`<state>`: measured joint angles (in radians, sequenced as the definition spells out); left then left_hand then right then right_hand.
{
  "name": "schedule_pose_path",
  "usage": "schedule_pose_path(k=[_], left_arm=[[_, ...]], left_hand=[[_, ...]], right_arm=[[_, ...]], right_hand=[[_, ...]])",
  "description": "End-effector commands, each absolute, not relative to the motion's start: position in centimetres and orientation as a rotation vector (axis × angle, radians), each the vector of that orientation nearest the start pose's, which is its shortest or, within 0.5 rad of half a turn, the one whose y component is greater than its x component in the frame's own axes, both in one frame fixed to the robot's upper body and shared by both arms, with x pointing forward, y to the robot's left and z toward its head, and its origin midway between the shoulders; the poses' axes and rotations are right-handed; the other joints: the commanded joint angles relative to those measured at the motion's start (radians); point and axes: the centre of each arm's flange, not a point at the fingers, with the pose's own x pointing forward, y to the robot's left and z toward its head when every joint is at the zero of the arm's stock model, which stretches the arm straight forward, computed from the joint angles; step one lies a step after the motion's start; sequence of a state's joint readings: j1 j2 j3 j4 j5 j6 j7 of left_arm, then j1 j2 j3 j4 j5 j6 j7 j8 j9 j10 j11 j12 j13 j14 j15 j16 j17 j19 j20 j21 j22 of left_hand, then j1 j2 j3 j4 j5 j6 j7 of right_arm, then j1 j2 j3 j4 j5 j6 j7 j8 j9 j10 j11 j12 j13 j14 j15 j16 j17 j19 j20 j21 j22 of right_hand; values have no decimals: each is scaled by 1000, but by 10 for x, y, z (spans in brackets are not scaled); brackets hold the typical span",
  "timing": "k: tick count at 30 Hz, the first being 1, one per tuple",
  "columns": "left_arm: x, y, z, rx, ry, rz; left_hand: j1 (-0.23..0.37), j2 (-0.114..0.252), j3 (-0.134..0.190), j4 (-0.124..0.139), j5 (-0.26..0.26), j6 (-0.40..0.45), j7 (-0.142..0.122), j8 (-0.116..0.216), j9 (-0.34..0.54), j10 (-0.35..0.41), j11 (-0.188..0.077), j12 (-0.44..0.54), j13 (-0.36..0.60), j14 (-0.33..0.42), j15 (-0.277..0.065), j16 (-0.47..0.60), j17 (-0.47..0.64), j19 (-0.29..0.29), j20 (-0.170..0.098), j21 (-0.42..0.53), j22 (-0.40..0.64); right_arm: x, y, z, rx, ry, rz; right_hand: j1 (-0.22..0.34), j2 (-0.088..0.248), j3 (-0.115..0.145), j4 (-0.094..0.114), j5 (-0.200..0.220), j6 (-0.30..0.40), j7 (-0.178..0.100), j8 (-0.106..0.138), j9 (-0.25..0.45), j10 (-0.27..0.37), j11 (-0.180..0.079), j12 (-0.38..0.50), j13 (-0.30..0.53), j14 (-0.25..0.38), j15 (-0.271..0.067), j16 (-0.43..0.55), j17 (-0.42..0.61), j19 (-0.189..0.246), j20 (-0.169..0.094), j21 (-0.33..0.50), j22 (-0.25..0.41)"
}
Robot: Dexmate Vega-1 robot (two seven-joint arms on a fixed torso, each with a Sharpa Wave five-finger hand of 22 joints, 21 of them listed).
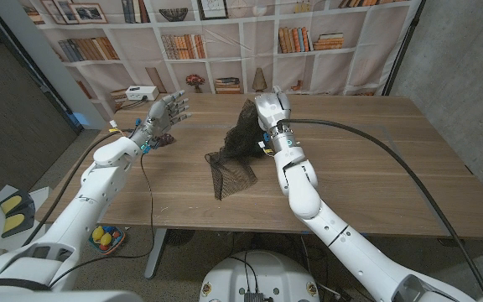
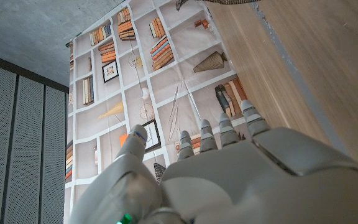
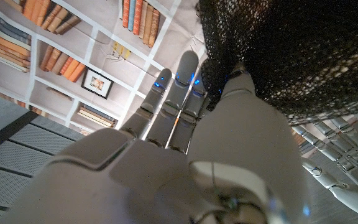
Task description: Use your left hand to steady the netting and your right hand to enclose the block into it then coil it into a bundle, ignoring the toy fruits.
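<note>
Enclosing step under way: right hand [image 1: 268,110] fingers pinch dark netting [image 1: 235,155] lifted mid-frame, tail on worktop [image 1: 376,176]; left hand [image 1: 162,113] spread, apart upper left, should steady it next; block unseen.

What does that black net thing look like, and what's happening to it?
The netting is black, fine, floppy mesh you can partly see the table through. The right hand holds its upper part lifted off the wooden table, where it bunches into a dark clump beside the fingers. Its lower part trails down and spreads out flat on the tabletop in a rough fan shape. In the right wrist view, the mesh drapes against that hand. The left hand is raised apart from it, not touching.
</note>
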<state>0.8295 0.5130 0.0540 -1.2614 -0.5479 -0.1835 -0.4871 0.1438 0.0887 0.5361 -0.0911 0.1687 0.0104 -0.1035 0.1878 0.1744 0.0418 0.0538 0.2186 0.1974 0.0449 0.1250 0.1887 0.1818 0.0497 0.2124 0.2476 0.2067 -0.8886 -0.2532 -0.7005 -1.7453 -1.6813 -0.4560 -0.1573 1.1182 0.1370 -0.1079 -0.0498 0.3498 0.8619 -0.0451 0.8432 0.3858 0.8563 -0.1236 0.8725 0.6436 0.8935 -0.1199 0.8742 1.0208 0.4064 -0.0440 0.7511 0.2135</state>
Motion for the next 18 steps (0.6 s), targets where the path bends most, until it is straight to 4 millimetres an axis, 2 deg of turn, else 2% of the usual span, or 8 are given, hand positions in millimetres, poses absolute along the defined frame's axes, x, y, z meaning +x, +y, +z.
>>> schedule_pose_path(k=[1,2,5,12,16,18], left_arm=[[620,386,7,82,-629,-334],[620,387,7,82,-629,-334],[620,388,8,80,-631,-332],[623,388,8,80,-629,-343],[623,390,8,77,-628,-340],[623,391,7,76,-625,-338]], left_hand=[[-11,-2,-2,-2,5,-5,-2,-2,3,-1,3,-2,4,2,4,1,2,7,2,-3,2],[-11,-2,-2,-2,5,-4,-3,-2,3,-2,1,-2,4,2,3,1,2,7,2,-3,2],[-11,-2,-2,-2,5,-4,-3,-2,3,-3,2,-2,4,2,3,1,2,7,2,-3,2],[-11,-2,-2,-2,5,-4,-2,-2,3,-2,4,-2,4,3,4,2,2,7,2,-3,2],[-11,-1,-2,-2,5,-5,-3,-2,3,-1,2,-2,4,3,4,1,2,7,2,-3,2],[-11,-1,-2,-2,5,-5,-3,-2,3,-1,3,-2,4,3,4,1,2,7,2,-3,2]], right_arm=[[561,-2,28,-1780,-1118,-569],[562,0,28,-1775,-1132,-556],[565,6,28,-1774,-1178,-537],[563,16,32,-1694,-1299,-570],[563,23,34,-1688,-1324,-518],[566,29,33,-1700,-1317,-486]], right_hand=[[33,45,20,8,23,4,-45,-30,-25,-30,-9,-37,-44,-6,-103,-59,-31,3,-46,15,0],[50,54,36,7,27,-7,-49,-43,-38,-40,-8,-52,-62,-12,-102,-89,-52,6,-46,20,-2],[66,53,60,15,29,-3,-55,-59,-66,-38,4,-72,-98,-24,-102,-159,-105,16,-51,33,-6],[77,48,75,20,28,15,-54,-69,-89,-13,12,-80,-128,-2,-102,-181,-114,24,-56,44,-9],[87,47,91,23,27,27,-52,-81,-114,-13,17,-98,-157,4,-103,-222,-145,42,-41,57,-14],[89,47,97,26,25,25,-54,-89,-124,-13,21,-105,-168,8,-103,-238,-158,48,-46,62,-15]])
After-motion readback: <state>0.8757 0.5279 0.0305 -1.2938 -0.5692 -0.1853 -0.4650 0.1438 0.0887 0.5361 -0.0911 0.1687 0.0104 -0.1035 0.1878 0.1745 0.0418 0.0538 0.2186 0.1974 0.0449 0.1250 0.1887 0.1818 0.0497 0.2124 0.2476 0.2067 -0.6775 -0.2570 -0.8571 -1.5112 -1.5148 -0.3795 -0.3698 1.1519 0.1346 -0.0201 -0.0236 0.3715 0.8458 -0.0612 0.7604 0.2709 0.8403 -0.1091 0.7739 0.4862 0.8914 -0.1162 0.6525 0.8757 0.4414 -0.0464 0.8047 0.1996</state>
